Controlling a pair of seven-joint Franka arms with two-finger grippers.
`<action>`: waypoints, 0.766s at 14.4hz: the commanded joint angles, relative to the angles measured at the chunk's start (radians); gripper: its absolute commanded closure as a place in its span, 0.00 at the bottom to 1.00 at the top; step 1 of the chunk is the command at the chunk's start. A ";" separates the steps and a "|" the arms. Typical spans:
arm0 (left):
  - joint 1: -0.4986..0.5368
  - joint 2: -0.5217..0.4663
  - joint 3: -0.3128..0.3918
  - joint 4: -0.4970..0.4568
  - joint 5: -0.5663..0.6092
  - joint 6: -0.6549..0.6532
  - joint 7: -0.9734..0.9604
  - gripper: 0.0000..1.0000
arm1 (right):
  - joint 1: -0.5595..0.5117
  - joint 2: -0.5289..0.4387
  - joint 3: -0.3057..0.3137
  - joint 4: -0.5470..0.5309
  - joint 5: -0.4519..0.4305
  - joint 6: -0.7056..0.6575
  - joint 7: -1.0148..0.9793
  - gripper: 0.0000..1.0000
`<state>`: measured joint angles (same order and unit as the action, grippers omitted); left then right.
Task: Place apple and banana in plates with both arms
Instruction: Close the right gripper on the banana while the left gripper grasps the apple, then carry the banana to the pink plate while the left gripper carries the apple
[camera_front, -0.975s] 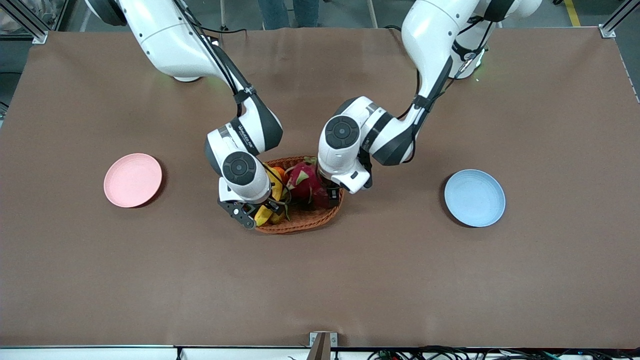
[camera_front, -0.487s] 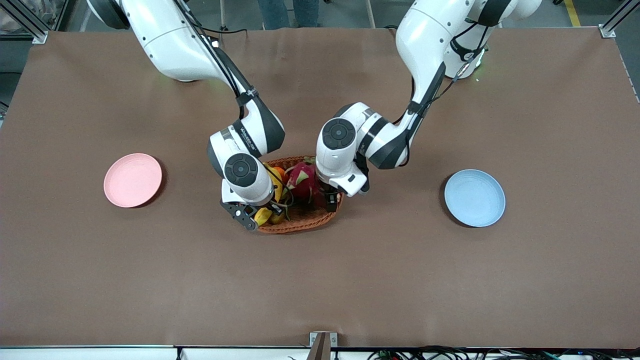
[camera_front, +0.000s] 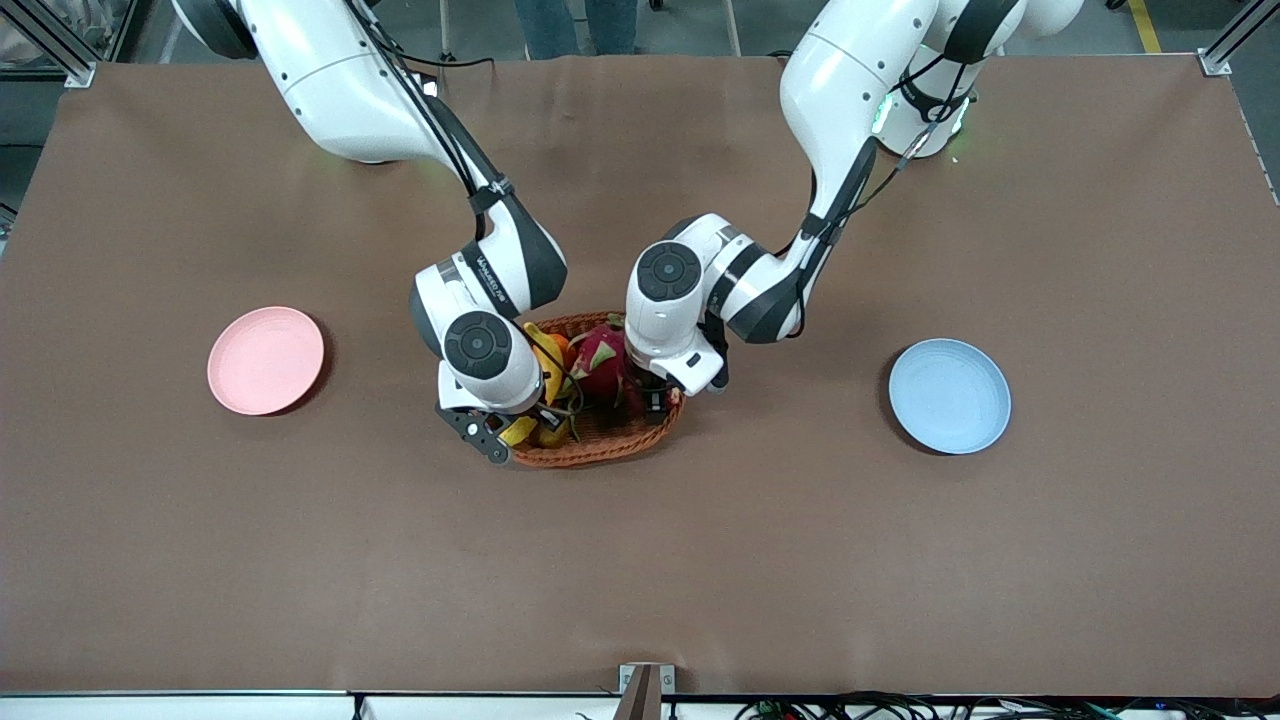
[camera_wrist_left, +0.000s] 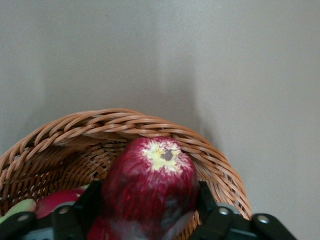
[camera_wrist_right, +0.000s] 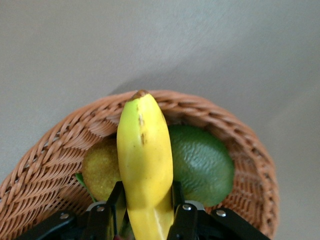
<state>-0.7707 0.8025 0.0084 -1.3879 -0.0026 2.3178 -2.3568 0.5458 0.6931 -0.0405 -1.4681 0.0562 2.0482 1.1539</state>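
The dark red apple (camera_wrist_left: 150, 180) sits between my left gripper's fingers (camera_wrist_left: 205, 200) inside the wicker basket (camera_wrist_left: 150, 125). My left gripper (camera_front: 655, 400) is closing on it at the basket's end toward the left arm. The yellow banana (camera_wrist_right: 145, 155) is clamped between my right gripper's fingers (camera_wrist_right: 177, 200), its tip over the basket rim (camera_wrist_right: 50, 150). My right gripper (camera_front: 505, 435) is at the basket's other end, with the banana (camera_front: 520, 430) in it. The pink plate (camera_front: 266, 360) lies toward the right arm's end, the blue plate (camera_front: 949, 395) toward the left arm's end.
The basket (camera_front: 600, 450) stands mid-table and holds a pink dragon fruit (camera_front: 600, 360) and an orange (camera_front: 560, 345). A green fruit (camera_wrist_right: 202, 162) and a small yellowish-brown fruit (camera_wrist_right: 100, 172) lie under the banana. Both plates are bare.
The left arm's wrist has shifted a little toward the right arm's end over the basket. The right gripper with the banana has barely moved.
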 joint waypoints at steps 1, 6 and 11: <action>-0.007 -0.026 0.013 0.018 0.021 -0.012 -0.010 0.65 | -0.076 -0.007 0.005 0.064 0.066 -0.114 -0.138 1.00; 0.092 -0.193 0.007 0.000 0.012 -0.174 0.199 0.68 | -0.265 -0.154 0.004 0.020 0.166 -0.229 -0.512 1.00; 0.243 -0.425 0.001 -0.279 0.009 -0.236 0.750 0.68 | -0.479 -0.299 0.004 -0.217 0.195 -0.220 -0.940 1.00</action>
<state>-0.5819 0.5044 0.0217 -1.4865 0.0004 2.0695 -1.7819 0.1399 0.4901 -0.0580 -1.5311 0.2222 1.8031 0.3499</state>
